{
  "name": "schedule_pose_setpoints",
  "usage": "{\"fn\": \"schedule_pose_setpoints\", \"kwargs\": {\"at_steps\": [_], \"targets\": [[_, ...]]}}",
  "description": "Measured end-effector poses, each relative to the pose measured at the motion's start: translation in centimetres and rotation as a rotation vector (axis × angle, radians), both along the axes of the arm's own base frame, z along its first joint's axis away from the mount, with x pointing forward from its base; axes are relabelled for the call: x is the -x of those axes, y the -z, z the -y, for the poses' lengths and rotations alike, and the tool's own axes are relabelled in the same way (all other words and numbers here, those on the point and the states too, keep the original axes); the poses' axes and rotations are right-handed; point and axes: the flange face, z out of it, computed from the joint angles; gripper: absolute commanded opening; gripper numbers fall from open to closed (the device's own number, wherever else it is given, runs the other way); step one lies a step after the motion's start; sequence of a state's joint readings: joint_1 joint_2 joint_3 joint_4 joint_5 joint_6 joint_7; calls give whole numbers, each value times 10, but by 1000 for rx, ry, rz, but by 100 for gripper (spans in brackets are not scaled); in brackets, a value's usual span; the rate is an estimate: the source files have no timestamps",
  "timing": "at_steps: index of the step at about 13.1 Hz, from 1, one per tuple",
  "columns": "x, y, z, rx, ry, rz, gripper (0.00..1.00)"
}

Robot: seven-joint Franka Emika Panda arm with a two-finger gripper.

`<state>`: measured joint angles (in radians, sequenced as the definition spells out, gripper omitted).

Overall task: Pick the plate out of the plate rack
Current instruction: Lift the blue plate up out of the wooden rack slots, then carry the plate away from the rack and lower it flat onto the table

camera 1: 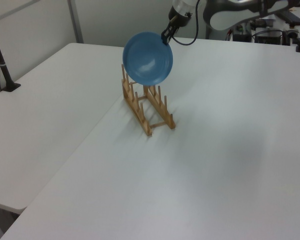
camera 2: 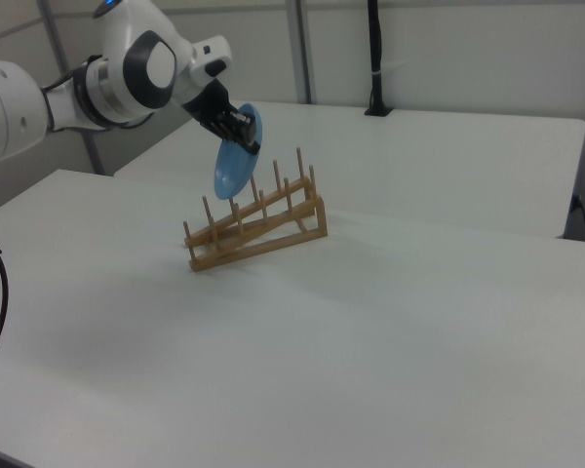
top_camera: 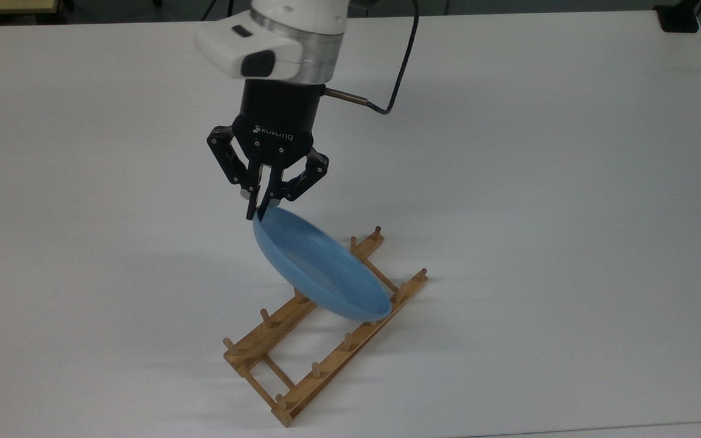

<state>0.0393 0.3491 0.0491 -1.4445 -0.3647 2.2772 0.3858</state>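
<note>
Currently, the black two-finger gripper (top_camera: pixel 260 210) on the white robot arm (top_camera: pixel 292 33) is clamped onto the upper rim of the round, shallow, glossy blue plate (top_camera: pixel 320 272), with its fingers pinching the rim edge from both sides. In the top view, the gripper sits left of the table's centre and the plate hangs tilted from it, sloping down toward the top view's right, its concave face turned upward and its lower edge above the rack's right-hand rail. The flat, ladder-like light brown wooden plate rack (top_camera: pixel 302 359) lies diagonally on the white table (top_camera: pixel 569 182), near the table edge at the bottom of the top view, with upright pegs along both rails and thin crossbars between them. In the left view, the plate (camera 1: pixel 148 58) is held above the far end of the rack (camera 1: pixel 147 108), its blue face toward the camera and the gripper (camera 1: pixel 167 37) at its upper right rim. In the right view, the plate (camera 2: pixel 236 156) appears nearly edge-on above the rack (camera 2: pixel 255 226), clear of the pegs, held by the gripper (camera 2: pixel 242 133) at its top. A black cable (top_camera: pixel 400 55) loops from the wrist.
</note>
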Motion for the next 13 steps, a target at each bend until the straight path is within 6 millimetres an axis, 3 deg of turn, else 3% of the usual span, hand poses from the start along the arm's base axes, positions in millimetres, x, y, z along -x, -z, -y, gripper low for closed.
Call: {"fn": "schedule_pose_setpoints", "kwargs": {"at_steps": [3, 7, 10, 13], "targets": [[10, 17, 21, -131, -50, -187, 0], [42, 52, 53, -171, -304, -521, 0], [68, 80, 59, -169, -555, -742, 0], [81, 111, 57, -173, -681, -830, 0]]}}
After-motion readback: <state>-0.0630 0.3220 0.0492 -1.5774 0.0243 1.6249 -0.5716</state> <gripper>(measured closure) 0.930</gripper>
